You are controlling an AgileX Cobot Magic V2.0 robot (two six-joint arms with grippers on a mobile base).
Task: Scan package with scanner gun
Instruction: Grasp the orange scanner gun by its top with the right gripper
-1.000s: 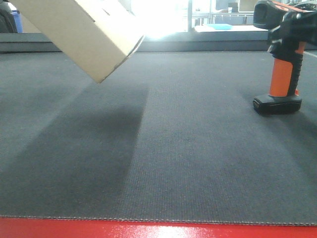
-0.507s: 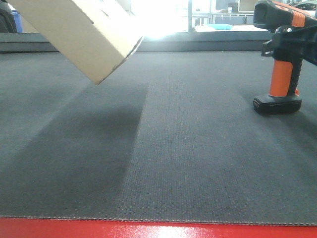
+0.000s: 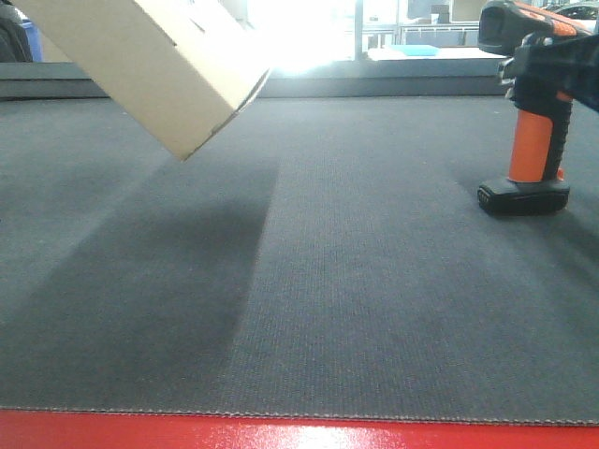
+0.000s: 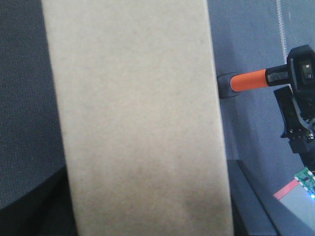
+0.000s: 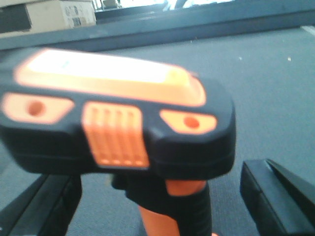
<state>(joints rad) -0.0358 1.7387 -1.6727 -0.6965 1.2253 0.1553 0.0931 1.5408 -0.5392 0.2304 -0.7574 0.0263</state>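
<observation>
The package (image 3: 150, 56) is a plain tan cardboard box hanging tilted above the grey mat at the upper left. It fills the left wrist view (image 4: 138, 118), and my left gripper (image 4: 147, 221) is shut on it, with only dark finger edges showing at both lower sides. No label shows. The scanner gun (image 3: 529, 140) stands upright on its black foot at the right. My right gripper (image 5: 162, 206) is open around its orange handle, just under the black head (image 5: 118, 113). One finger (image 5: 34, 206) stands on each side, apart from the handle.
A dark grey mat (image 3: 356, 281) covers the table, with a red strip (image 3: 281, 435) along its near edge and a raised ledge (image 3: 374, 79) at the back. A second cardboard box (image 5: 49, 17) with a dark panel sits far behind the scanner.
My right gripper shifted only slightly, staying around the top of the handle. The scanner stayed on the mat. The package barely moved.
</observation>
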